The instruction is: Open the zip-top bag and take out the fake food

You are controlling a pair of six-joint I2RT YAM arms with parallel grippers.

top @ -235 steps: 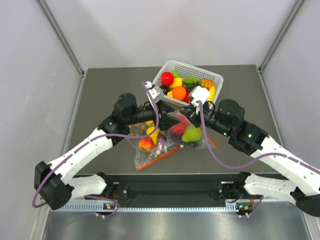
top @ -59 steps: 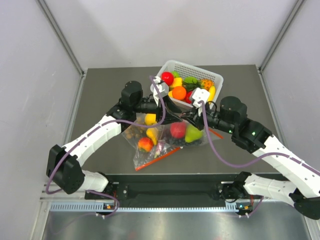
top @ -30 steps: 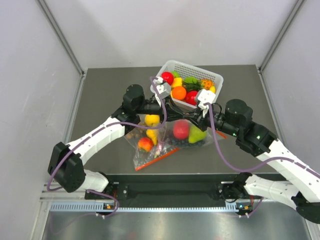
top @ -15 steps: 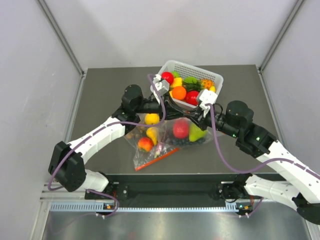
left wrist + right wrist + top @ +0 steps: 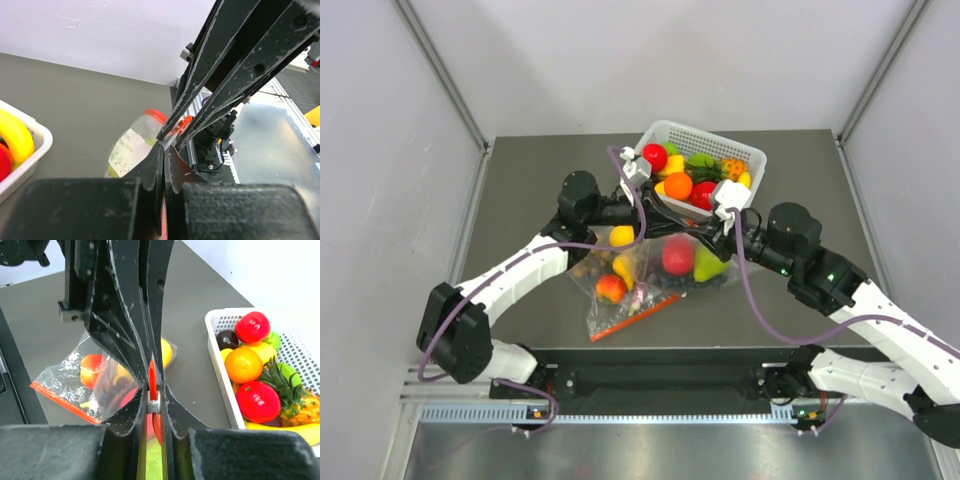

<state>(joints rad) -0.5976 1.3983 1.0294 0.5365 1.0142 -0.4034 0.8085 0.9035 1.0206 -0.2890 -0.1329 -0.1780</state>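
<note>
Both pinch shut: left gripper (image 5: 663, 216) and right gripper (image 5: 704, 232) grip the top edge of the crinkly clear plastic zip-top bag (image 5: 666, 272), beside the white mesh basket (image 5: 665, 128) near the surface's far edge; glossy plastic fake food (image 5: 678, 256) inside.

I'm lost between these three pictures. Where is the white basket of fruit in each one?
Top external: white basket at the back of the table, right of centre.
Left wrist: white basket cut off at the lower left edge, only a corner showing.
Right wrist: white basket on the right, fruit inside.
Shared landmark: the dark grey table beneath it.
</note>
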